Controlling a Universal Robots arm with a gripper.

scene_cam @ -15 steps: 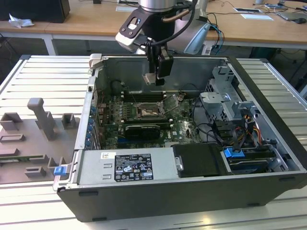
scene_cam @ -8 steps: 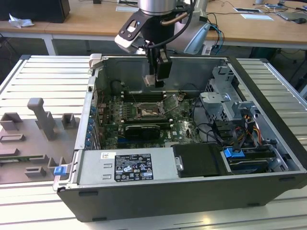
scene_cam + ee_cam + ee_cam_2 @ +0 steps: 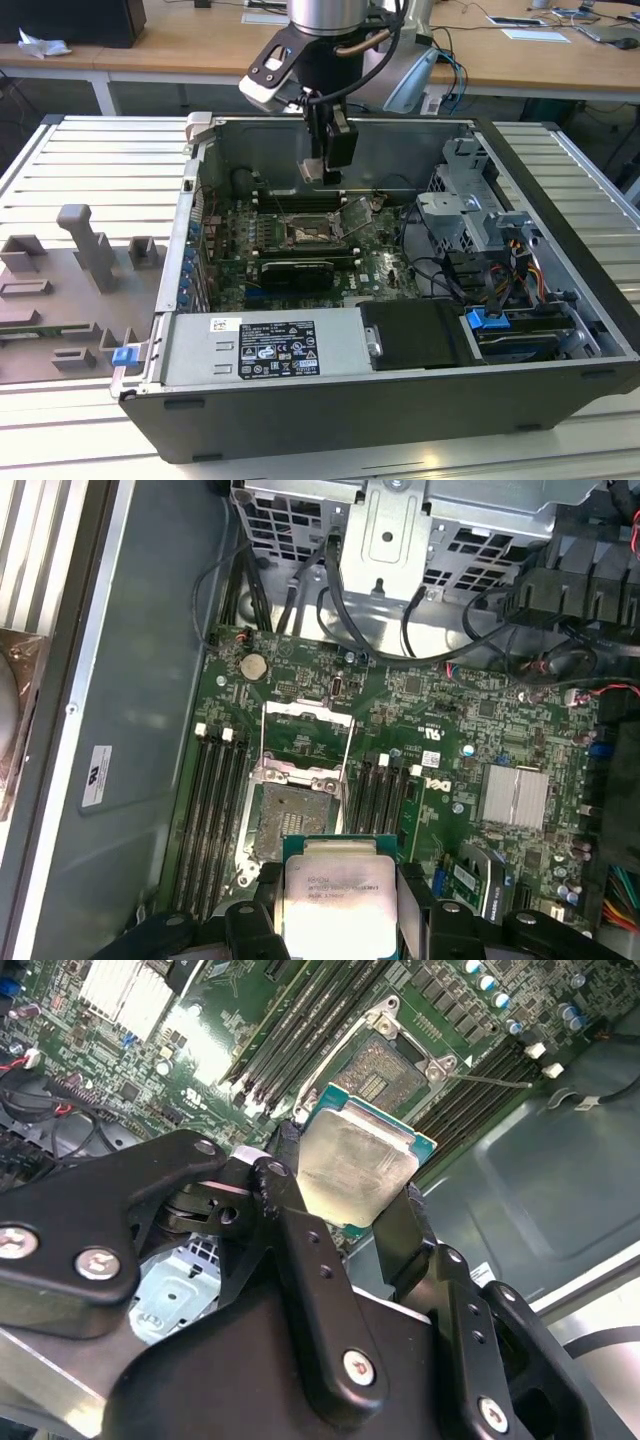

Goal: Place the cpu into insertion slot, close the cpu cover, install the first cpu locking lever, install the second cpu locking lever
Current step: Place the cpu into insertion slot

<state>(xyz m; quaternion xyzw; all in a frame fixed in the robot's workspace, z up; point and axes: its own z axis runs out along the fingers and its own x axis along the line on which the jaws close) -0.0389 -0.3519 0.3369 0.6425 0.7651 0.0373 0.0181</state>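
Observation:
My gripper [image 3: 323,176] hangs inside the open computer case, above the motherboard and toward the back wall. It is shut on the cpu [image 3: 355,1165], a flat square chip with a pale metal top, held by two opposite edges between the black fingers [image 3: 410,890]. The cpu [image 3: 335,890] is in the air, clear of the board. The insertion slot [image 3: 285,815] lies below it with its dark centre bare, also seen as the insertion slot [image 3: 310,232]. The cpu cover [image 3: 305,738] is swung open beside the slot, and a thin locking lever [image 3: 490,1080] sticks out sideways.
Memory slots [image 3: 215,820] flank the socket on both sides. A long black graphics card [image 3: 295,270] lies in front of it, with the power supply [image 3: 260,350] nearer still. A drive cage with cables [image 3: 470,210] fills the exterior view's right. Grey fixtures [image 3: 85,260] stand outside the case.

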